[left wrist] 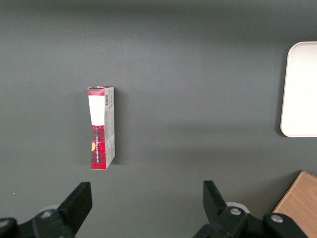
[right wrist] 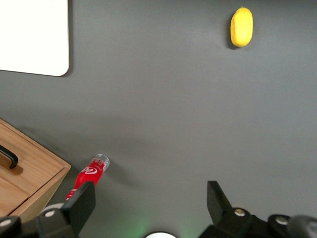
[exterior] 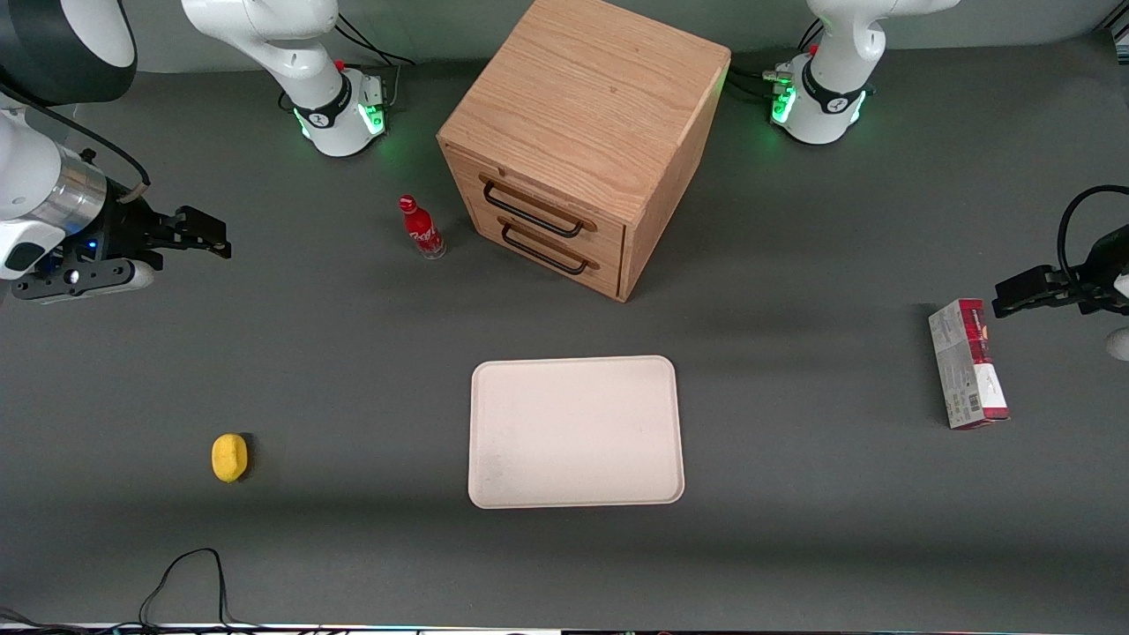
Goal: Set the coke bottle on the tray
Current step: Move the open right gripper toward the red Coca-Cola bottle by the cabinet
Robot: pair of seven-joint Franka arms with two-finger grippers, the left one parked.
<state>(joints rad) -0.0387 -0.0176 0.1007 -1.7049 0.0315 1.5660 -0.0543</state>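
Note:
The coke bottle (exterior: 422, 227) stands upright on the grey table, in front of the wooden cabinet's drawers; it is slim and red with a red cap and clear base, seen too in the right wrist view (right wrist: 90, 174). The cream-white tray (exterior: 576, 431) lies flat, nearer the front camera than the cabinet, and its corner shows in the right wrist view (right wrist: 33, 37). My right gripper (exterior: 198, 236) hangs open above the table toward the working arm's end, well apart from the bottle, with nothing between its fingers (right wrist: 82, 203).
A wooden two-drawer cabinet (exterior: 584, 141) stands at the table's middle back. A yellow lemon-shaped object (exterior: 229, 458) lies near the front toward the working arm's end. A red-and-grey carton (exterior: 968, 362) lies toward the parked arm's end. A black cable (exterior: 185, 578) loops at the front edge.

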